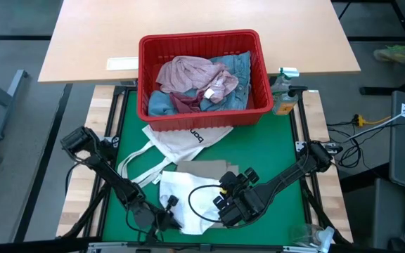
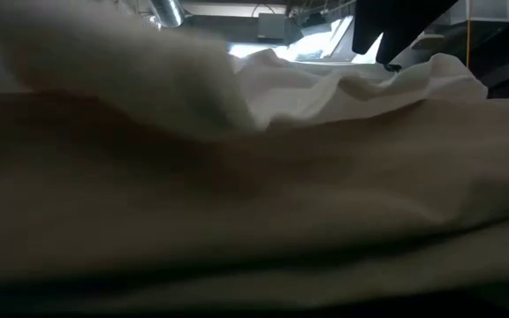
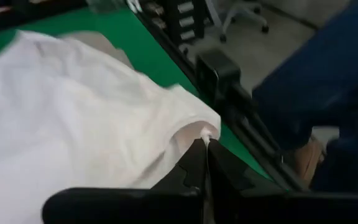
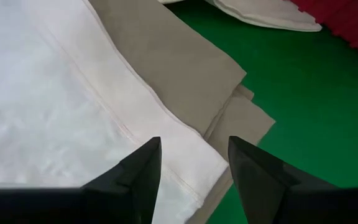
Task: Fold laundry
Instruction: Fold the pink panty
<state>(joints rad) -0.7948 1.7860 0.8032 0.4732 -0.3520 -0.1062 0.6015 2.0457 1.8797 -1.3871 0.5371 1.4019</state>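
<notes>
A white garment lies spread on the green mat, partly over folded beige trousers. My left gripper is at the garment's near edge and shut on it. My right gripper hangs part open well above the garment's right hem, where the beige trousers show beside it; it touches nothing. In the low view the cloth fills the picture. More laundry sits in the red basket: a mottled pink top and blue denim. My left gripper pinches a small corner of the white garment's near edge between its two fingertips. The fingers slant downward from the table's near left. The pinched bit is raised a little into a peak, and the rest of the garment lies on the mat.
A white tote bag with black lettering lies between the basket and the garment. A bottle stands at the basket's right. A wooden table lies beyond the mat. A person's blue-clad leg stands past the table's near edge.
</notes>
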